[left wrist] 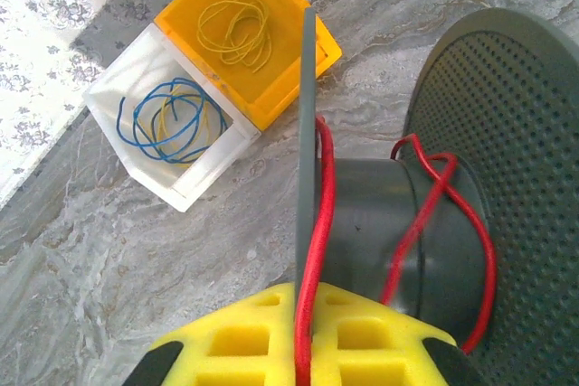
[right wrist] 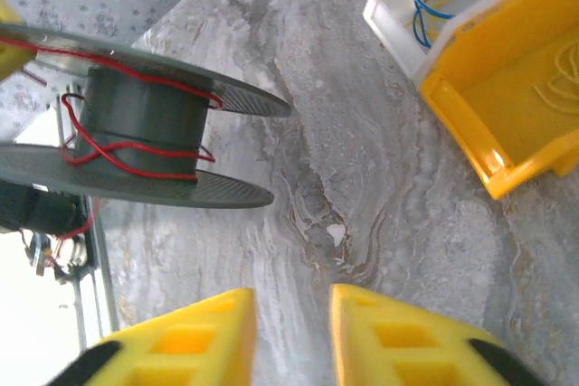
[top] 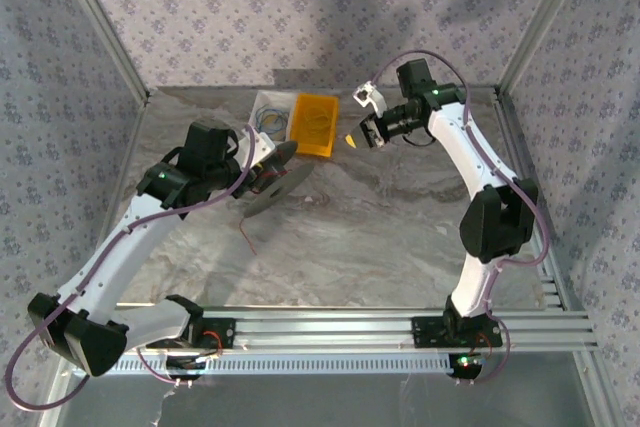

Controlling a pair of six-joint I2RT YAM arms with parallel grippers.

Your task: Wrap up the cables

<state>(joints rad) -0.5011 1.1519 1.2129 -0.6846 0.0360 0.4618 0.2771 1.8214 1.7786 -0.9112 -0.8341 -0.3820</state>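
Nearest, at the bottom edge of the left wrist view: left gripper [left wrist: 303, 332], yellow pads clenched on the thin near flange of the dark grey spool [left wrist: 412, 223], held on its side above the table [left wrist: 109, 296]. Pressed along that same flange edge, perhaps pinched under the pads: one strand of the cables [left wrist: 324, 187], thin red wire, running up out of the grip and over the rim. Just beyond, on the core in the right half of the frame: only a few slack, crossing turns, none snug. In the top view, left of centre and below the spool: a loose red tail [top: 246, 237] down on the table.

Further out, at the bottom of the right wrist view: right gripper [right wrist: 291, 336], pads parted, nothing between them but bare marble. Spool at the upper left of that frame, well apart.

Farthest, upper left of the left wrist view: yellow bin [left wrist: 280, 88] with a yellow coil. Touching it, white bin [left wrist: 217, 164] with blue and yellow coils.

Likely troubles from here:
- Slack turns sliding sideways or springing off the core, for want of tension with no hold on the wire.
- The strand over the rim catching there and winding outside the flange.
- The strand trapped under the left pads, refusing to feed.
- A miss or a scrape on the table in any regrasp of so thin a wire lying flat.
- A slip of the spool, gripped by one thin flange only.
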